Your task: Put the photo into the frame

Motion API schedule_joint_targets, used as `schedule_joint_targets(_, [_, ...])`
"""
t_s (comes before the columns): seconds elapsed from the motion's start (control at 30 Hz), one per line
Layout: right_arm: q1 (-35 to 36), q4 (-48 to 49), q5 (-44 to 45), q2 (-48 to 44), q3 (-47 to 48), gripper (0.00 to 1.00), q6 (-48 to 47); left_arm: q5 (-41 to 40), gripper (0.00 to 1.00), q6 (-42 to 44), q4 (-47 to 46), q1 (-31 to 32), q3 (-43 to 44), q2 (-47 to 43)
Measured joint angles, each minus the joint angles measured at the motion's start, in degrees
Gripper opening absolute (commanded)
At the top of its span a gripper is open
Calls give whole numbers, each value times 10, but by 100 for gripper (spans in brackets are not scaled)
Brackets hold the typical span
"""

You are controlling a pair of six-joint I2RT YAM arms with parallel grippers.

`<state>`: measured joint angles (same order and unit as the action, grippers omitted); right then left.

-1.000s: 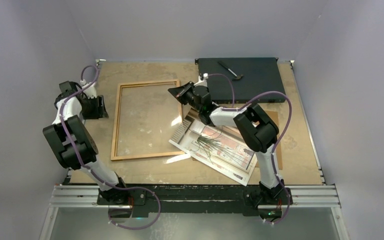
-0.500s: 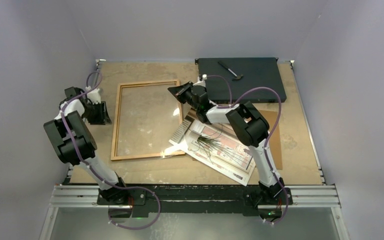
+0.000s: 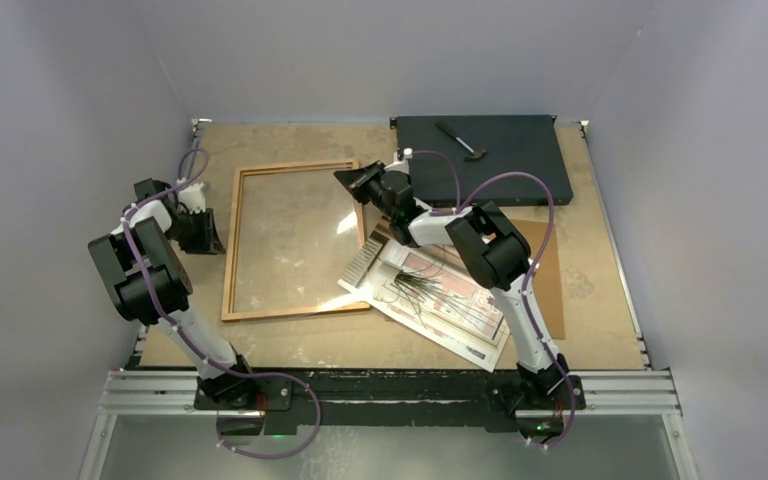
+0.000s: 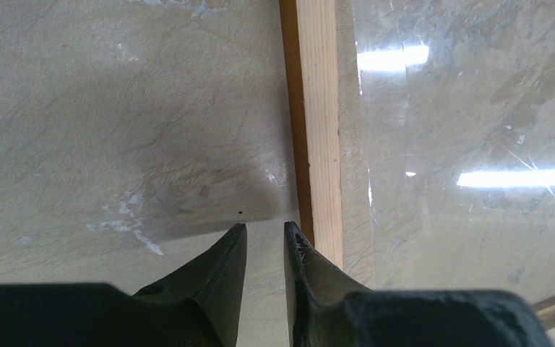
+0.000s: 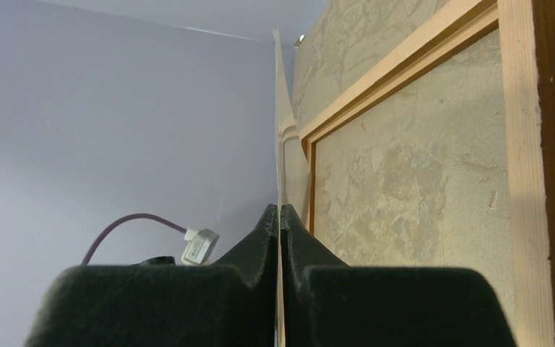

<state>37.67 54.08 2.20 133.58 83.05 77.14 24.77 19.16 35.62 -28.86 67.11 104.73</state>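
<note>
No legible text, label, brand or number on anything.

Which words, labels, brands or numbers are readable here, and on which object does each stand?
None can be read.
The photo has fine marks near its edges, too small to make out.
The frame and black box show no text.

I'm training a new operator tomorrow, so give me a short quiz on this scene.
1. True or false: the photo already lies inside the frame.
2. Which fingers pinch the photo? A) left fingers B) right fingers
3. Fill in: the left fingers hold ___.
Key: 1 false, the photo lies mostly to the right of the frame; 2 B; 3 nothing.
</note>
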Motion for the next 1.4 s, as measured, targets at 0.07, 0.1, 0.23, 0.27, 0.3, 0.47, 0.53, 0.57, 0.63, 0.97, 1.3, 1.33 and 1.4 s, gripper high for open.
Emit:
schedule_joint_targets(0.07, [-1, 5, 2, 0, 0, 0, 0, 2, 22, 0, 0, 0, 0, 2])
schedule_joint_targets(0.1, [-1, 7, 2, 0, 0, 0, 0, 3, 21, 0, 0, 0, 0, 2])
schedule_joint_targets(0.23, [-2, 20, 7, 0, 0, 0, -2, 4, 19, 0, 0, 0, 0, 3])
schedule_joint_targets(0.27, [-2, 23, 11, 0, 0, 0, -2, 4, 19, 0, 0, 0, 0, 4])
schedule_joint_targets(0.3, [-2, 24, 12, 0, 0, 0, -3, 5, 19, 0, 1, 0, 0, 5])
schedule_joint_targets(0.47, [-2, 24, 13, 1, 2, 0, -2, 5, 17, 2, 1, 0, 0, 5])
schedule_joint_targets(0.53, [-3, 22, 13, 5, 11, 0, -2, 6, 17, 2, 1, 0, 0, 5])
schedule_joint_targets(0.57, [-4, 23, 13, 8, 16, 0, -2, 6, 17, 3, 1, 0, 0, 5])
schedule_joint_targets(0.63, [-6, 23, 14, 14, 29, 0, -2, 6, 16, 6, 3, 0, 0, 5])
schedule_joint_targets(0.97, [-14, 26, 31, 67, 78, 0, 5, 9, 14, 14, 11, 0, 0, 9])
schedule_joint_targets(1.3, [-11, 17, 31, 82, 83, 1, 22, 13, 12, 15, 14, 0, 2, 14])
schedule_joint_targets(1.33, [-10, 14, 30, 82, 85, 13, 23, 13, 12, 15, 14, 0, 2, 14])
schedule_joint_targets(1.4, [-9, 6, 26, 82, 90, 32, 23, 14, 11, 15, 14, 0, 2, 15])
